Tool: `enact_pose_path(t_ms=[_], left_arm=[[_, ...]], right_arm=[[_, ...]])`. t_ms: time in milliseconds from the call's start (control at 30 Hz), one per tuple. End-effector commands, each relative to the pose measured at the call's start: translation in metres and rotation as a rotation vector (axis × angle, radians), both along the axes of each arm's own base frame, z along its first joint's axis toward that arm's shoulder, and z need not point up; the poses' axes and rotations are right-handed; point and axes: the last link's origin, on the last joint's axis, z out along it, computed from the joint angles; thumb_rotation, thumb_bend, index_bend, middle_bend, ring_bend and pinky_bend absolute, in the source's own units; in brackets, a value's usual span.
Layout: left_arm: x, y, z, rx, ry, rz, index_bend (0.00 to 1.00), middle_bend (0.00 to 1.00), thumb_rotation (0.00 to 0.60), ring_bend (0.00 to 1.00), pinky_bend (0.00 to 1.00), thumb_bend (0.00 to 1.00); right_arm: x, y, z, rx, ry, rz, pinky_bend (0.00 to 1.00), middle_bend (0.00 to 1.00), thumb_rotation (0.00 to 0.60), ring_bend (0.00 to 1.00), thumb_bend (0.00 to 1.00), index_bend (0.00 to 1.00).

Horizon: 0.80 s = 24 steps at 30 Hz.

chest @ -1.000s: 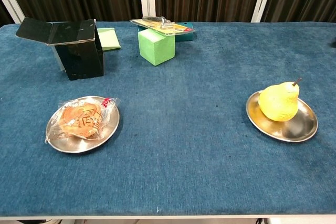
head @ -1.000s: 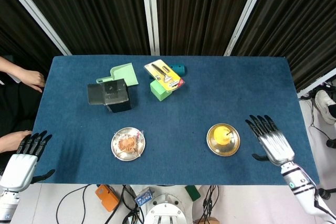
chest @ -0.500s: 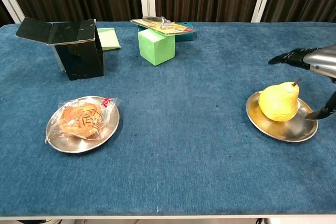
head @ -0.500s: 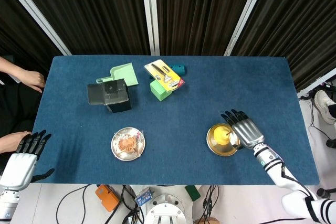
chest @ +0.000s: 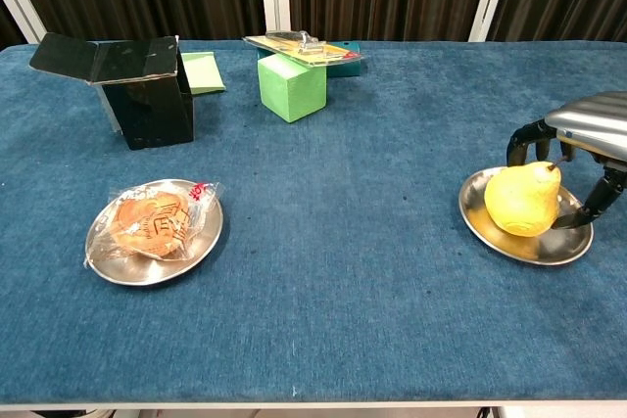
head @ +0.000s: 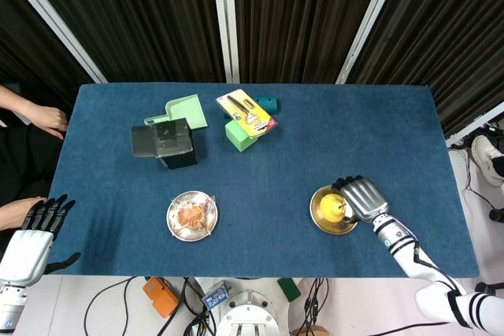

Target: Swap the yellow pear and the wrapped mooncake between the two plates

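Yellow pear [chest: 524,201] stands upright on the right-hand metal plate [chest: 509,240], near the table's near edge. My right hand [chest: 586,136] arches over it from the right, fingers [chest: 524,139] curled down around the fruit and a thumb low beside it; I cannot tell whether they actually press it. On the left plate [chest: 108,266] lies the wrapped mooncake [chest: 152,222]. My left hand [head: 33,238] hovers off the table's near left corner, holding nothing, fingers straight and slightly apart. Farther back on the blue table [head: 315,143] I see a black box [chest: 147,90], a green block [chest: 291,85] with a yellow packet [head: 246,113] on it, and a pale green dustpan [head: 185,110].
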Motion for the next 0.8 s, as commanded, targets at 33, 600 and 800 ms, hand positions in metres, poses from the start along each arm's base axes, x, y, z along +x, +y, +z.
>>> enact_pose_path(t_ms=[33, 600, 800], left_arm=[[0.0, -0.001, 0.0, 0.001, -0.001, -0.001, 0.05, 0.0, 0.6, 0.0, 0.03, 0.09], [0.001, 0.001, 0.001, 0.005, -0.002, -0.005, 0.05, 0.0, 0.6, 0.0, 0.03, 0.09], [-0.001, 0.003, 0.003, 0.004, -0.006, 0.004, 0.05, 0.0, 0.6, 0.0, 0.03, 0.09]], right_arm=[[0.003, -0.001, 0.0, -0.021, -0.016, 0.011, 0.55, 0.51, 0.6, 0.51, 0.31, 0.63], [0.117, -0.041, -0.022, -0.062, -0.127, 0.137, 0.56, 0.53, 0.6, 0.51, 0.32, 0.66], [0.159, -0.058, -0.068, -0.067, -0.077, 0.123, 0.55, 0.53, 0.6, 0.51, 0.32, 0.63]])
